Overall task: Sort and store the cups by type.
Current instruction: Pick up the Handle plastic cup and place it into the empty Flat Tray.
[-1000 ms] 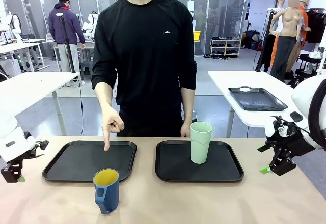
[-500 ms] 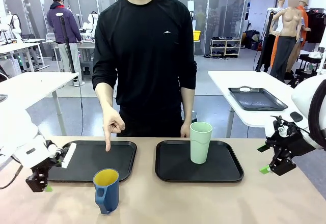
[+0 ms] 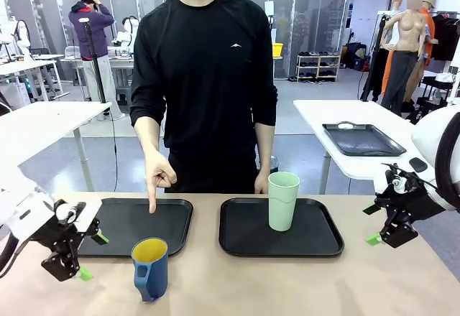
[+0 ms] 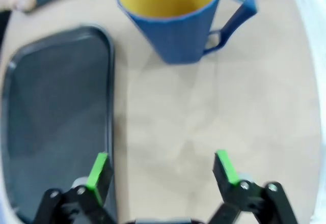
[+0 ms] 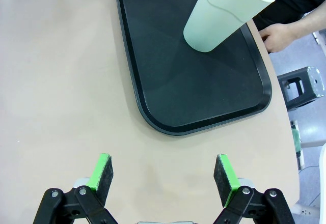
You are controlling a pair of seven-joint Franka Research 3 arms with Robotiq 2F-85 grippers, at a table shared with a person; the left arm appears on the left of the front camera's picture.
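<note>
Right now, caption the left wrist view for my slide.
Open left pincer hovers over the table, facing the blue cup beside a black tray.

Three cameras on one table
The front camera looks across the blue cup toward a person. The left wrist camera looks down close on this blue cup. The right wrist camera looks from higher on the green cup to its right. The front view shares both.

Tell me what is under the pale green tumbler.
The mint-green tumbler stands upright on the right black tray, near its middle. The patch of tray beneath its base is covered, so nothing can be told about it.
</note>
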